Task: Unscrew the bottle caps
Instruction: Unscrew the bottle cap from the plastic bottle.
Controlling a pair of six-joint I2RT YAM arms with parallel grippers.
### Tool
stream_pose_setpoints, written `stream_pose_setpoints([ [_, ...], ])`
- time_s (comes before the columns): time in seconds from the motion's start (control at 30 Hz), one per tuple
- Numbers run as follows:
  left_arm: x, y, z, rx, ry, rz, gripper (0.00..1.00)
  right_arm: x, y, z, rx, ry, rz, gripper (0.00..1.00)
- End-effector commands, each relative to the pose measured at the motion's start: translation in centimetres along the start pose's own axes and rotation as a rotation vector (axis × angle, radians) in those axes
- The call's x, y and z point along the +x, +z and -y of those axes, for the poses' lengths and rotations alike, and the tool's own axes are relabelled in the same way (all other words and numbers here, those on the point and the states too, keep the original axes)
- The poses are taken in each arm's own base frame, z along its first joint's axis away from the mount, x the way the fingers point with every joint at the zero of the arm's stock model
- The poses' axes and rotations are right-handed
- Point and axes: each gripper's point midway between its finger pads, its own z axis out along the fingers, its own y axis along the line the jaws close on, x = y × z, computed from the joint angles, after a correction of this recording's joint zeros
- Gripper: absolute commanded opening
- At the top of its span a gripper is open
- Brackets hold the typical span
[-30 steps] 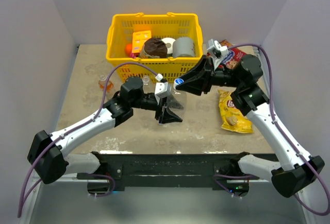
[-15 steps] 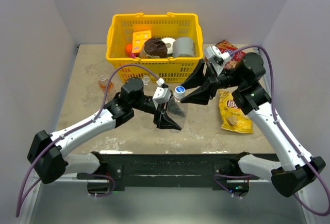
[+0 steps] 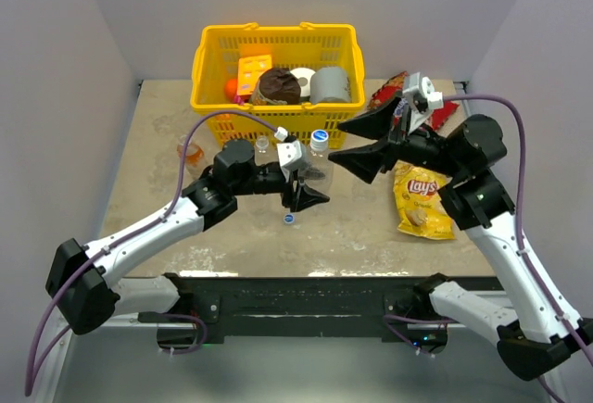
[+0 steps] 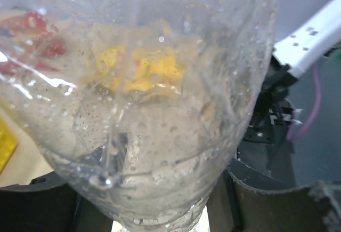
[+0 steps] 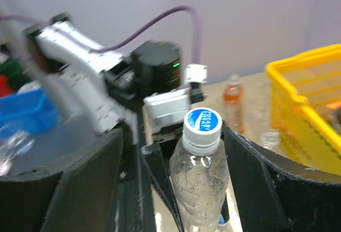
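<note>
Table (image 3: 361,232) first: a sandy top with a wall (image 3: 547,69) close on each side. The yellow basket (image 3: 275,29) fills the far middle, and a chip bag (image 3: 422,201) lies under the right forearm.

Mid-table, the left gripper (image 3: 302,185) is clamped on the lower body of a clear bottle (image 3: 318,164), holding it near upright. Its cap (image 3: 320,135), blue face up, sits on the neck. The right gripper (image 3: 343,144) has its jaws spread wide, with the cap in the gap ahead of them and nothing gripped.

Dangers now:
- If those jaws close low, they catch the neck instead of the cap.
- If they close off-centre, they shove the bottle sideways.
- The bottle wall looks thin and wet, so a hard twist could spin the whole bottle in the left grip or crumple it.
- A freed cap could roll off. 1 loose cap (image 3: 289,219) already lies just in front of the left gripper.

Room is tight at the back, where the basket stands just behind the bottle. To the left, a second clear bottle (image 3: 262,147) stands just beside the left wrist, with an orange bottle (image 3: 190,151) farther out. Either could be knocked by a swing. The near side is the open ground, bare but for that 1 cap.
</note>
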Motion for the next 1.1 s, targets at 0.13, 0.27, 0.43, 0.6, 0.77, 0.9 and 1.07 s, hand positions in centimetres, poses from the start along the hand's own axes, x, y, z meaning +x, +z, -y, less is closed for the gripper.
stream_pose_setpoints([
  [0.13,-1.9,-0.4,-3.9,-0.224,0.009,0.025,0.24,-1.1,-0.3,5.4,0.398,0.012,0.112,0.76],
  [0.27,-1.7,-0.3,-3.9,-0.222,0.004,0.017,0.24,0.0,1.1,5.7,0.41,0.018,0.085,0.76],
  [0.43,-1.5,-0.3,-4.1,-0.235,0.005,0.01,0.24,0.1,2.0,5.5,0.396,0.019,0.092,0.72],
  [0.6,-1.3,-0.4,-4.6,-0.262,-0.005,0.002,0.23,-0.1,2.2,4.8,0.364,0.026,0.099,0.67],
  [0.77,-1.2,-0.4,-4.9,-0.276,-0.017,-0.004,0.23,0.8,2.8,4.4,0.324,0.05,0.05,0.69],
  [0.9,-1.0,-0.3,-5.0,-0.282,-0.029,-0.01,0.23,1.2,3.1,4.2,0.305,0.06,0.031,0.7],
  [1.07,-0.7,-0.2,-5.2,-0.283,-0.04,-0.023,0.23,0.9,3.2,3.7,0.285,0.056,0.037,0.67],
])
